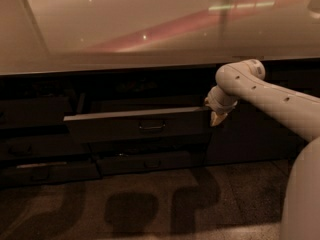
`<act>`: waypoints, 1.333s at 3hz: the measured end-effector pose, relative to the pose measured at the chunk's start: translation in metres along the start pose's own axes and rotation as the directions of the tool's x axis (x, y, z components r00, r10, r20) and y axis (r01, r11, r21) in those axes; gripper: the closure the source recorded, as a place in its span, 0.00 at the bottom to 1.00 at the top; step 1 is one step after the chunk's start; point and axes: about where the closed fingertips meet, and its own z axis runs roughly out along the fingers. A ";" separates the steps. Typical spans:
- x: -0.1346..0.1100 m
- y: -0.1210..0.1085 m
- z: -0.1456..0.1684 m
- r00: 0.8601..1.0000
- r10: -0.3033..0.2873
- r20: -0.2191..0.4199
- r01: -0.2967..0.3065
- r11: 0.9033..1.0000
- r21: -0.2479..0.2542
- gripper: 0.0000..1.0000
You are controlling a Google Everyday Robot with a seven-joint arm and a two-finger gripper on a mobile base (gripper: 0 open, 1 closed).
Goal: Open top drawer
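Observation:
The top drawer [135, 126] is a wide dark front with a small loop handle [151, 125] at its centre and a pale top rim. It stands pulled out a little from the cabinet under the counter. My gripper [216, 118] hangs from the white arm at the drawer's right end, level with its top rim and right beside the corner. It holds nothing that I can see.
A wide glossy countertop [150, 29] overhangs the drawers. A shallower drawer [150, 163] with a like handle sits below. Another dark drawer stack [35, 139] is at the left. A dark cabinet panel [250, 139] is behind the arm. Speckled floor [150, 209] lies in front.

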 end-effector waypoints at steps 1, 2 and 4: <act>0.000 0.000 0.000 1.000 0.000 0.000 0.000 1.000 0.000 1.00; -0.001 0.008 -0.001 1.000 -0.005 0.001 0.005 1.000 -0.005 1.00; -0.003 0.013 -0.004 1.000 -0.008 0.002 0.008 1.000 -0.009 1.00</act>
